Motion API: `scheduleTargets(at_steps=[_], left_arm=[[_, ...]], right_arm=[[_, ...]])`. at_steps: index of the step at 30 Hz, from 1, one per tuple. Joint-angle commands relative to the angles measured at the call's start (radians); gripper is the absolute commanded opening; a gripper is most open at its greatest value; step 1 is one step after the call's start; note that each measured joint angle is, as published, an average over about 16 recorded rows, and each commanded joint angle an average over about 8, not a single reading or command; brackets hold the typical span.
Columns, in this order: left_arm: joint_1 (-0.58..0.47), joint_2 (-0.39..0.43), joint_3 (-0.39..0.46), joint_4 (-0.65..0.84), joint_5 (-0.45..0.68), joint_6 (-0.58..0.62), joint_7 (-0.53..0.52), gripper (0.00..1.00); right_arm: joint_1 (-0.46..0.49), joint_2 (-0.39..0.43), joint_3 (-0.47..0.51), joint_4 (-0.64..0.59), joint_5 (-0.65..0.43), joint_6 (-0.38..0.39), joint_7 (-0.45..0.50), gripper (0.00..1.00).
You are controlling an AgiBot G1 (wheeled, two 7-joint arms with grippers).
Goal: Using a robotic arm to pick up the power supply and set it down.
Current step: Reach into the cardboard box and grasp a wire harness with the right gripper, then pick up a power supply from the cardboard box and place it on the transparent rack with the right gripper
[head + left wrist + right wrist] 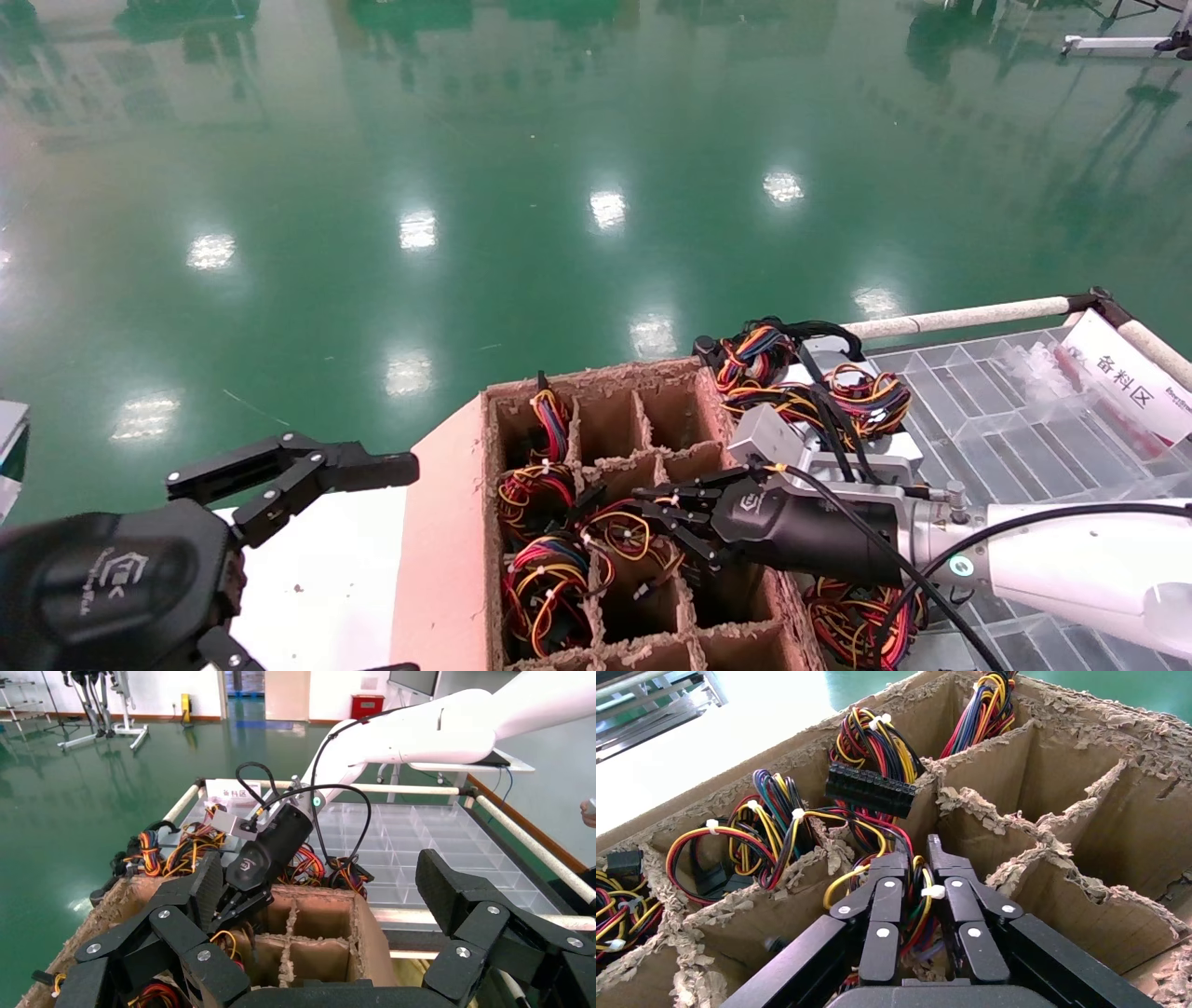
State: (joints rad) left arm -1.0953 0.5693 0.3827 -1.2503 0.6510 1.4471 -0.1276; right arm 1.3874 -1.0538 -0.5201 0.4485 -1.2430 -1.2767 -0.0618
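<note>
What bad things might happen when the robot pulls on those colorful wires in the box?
The right gripper pinches only a wire bundle, not a power supply body, so the wires might slip or strain. Neighbouring cable bundles loop over the torn cardboard dividers, so lifting could snag them or rip the dividers. The left gripper hangs open beside the box.

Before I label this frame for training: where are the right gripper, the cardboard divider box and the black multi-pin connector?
right gripper (pixel 652 515): head view, between its fingertips.
cardboard divider box (pixel 447 550): head view, outer left wall.
black multi-pin connector (pixel 870 790): right wrist view, its pin face.
</note>
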Motion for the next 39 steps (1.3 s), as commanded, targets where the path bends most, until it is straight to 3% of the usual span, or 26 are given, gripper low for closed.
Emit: scheduleTargets(at_steps=[1, 23, 39], left_arm=[[0.0, 0.0, 0.0, 0.0, 0.0, 0.0, 0.0, 1.0], [0.0, 0.0, 0.0, 0.0, 0.0, 0.0, 0.0, 1.0], [0.0, 0.0, 0.0, 0.0, 0.0, 0.0, 0.0, 1.0]], right_arm=[[0.001, 0.001, -0.001, 0.002, -0.001, -0.001, 0.003, 0.0], [0.04, 0.03, 0.05, 0.051, 0.093, -0.097, 0.04, 0.0], [0.136, 0.134, 0.13, 0.187, 0.212, -0.183, 0.142, 0.0]])
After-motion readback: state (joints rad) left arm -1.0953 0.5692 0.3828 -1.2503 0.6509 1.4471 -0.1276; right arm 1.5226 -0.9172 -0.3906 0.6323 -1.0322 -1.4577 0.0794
